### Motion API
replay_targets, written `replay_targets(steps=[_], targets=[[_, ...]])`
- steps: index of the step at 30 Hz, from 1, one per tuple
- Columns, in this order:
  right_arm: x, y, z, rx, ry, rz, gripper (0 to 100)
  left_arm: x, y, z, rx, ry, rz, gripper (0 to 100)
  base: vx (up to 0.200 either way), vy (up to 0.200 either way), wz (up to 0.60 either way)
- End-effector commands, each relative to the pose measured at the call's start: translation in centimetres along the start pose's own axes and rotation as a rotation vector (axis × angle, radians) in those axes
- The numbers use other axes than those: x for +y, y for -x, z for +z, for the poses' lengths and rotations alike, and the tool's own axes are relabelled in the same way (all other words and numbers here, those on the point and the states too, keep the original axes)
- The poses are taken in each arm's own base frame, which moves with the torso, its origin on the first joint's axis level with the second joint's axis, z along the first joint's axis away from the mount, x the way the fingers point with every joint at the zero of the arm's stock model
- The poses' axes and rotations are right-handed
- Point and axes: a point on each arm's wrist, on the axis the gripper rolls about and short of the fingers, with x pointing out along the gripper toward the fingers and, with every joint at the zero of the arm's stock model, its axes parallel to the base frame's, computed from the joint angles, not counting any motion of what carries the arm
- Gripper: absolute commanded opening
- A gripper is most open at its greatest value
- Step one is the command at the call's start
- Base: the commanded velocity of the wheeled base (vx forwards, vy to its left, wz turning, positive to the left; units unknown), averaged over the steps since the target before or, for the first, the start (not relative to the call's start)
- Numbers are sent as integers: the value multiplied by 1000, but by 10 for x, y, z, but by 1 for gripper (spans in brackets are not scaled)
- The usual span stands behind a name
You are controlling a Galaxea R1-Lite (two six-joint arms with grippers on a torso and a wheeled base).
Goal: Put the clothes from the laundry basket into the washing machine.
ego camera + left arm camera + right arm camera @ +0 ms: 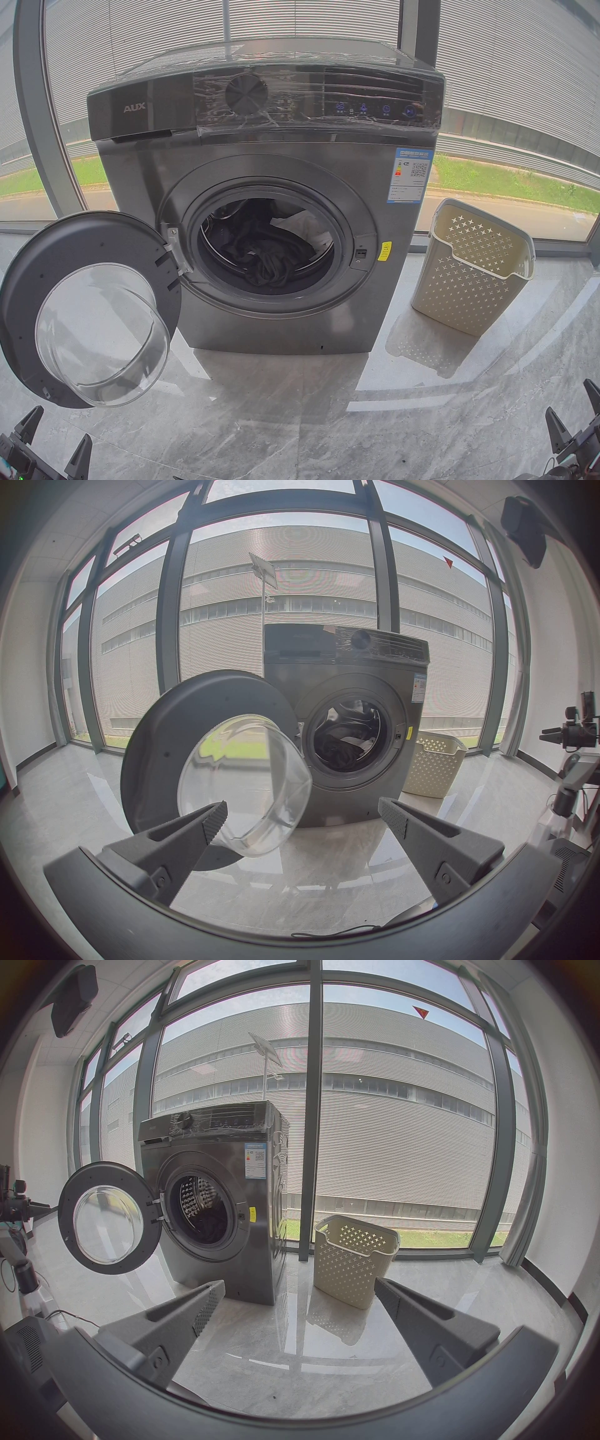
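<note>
With the clothes [269, 253] lying in the washer [281, 156] drum and the basket [462, 294] beside it seemingly empty, the open door [81, 240] is best pushed shut by its rim, both left gripper [59, 428] and right gripper [570, 400] being spread empty.

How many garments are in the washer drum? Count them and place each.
2 I can tell apart: dark clothing heaped low in the drum, and a white piece behind it, toward the robot's right. The dark heap may hold more.
</note>
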Motion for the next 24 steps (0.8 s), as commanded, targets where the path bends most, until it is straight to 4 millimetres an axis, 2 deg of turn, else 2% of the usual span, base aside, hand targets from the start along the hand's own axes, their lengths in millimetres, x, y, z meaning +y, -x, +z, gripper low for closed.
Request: replay_targets(steps=[1, 24], targets=[[0, 0, 0, 1, 0, 0, 100, 0, -1, -5, 17, 2, 1, 100, 0, 200, 0], [0, 0, 0, 1, 0, 0, 100, 0, -1, -5, 17, 2, 1, 100, 0, 200, 0]])
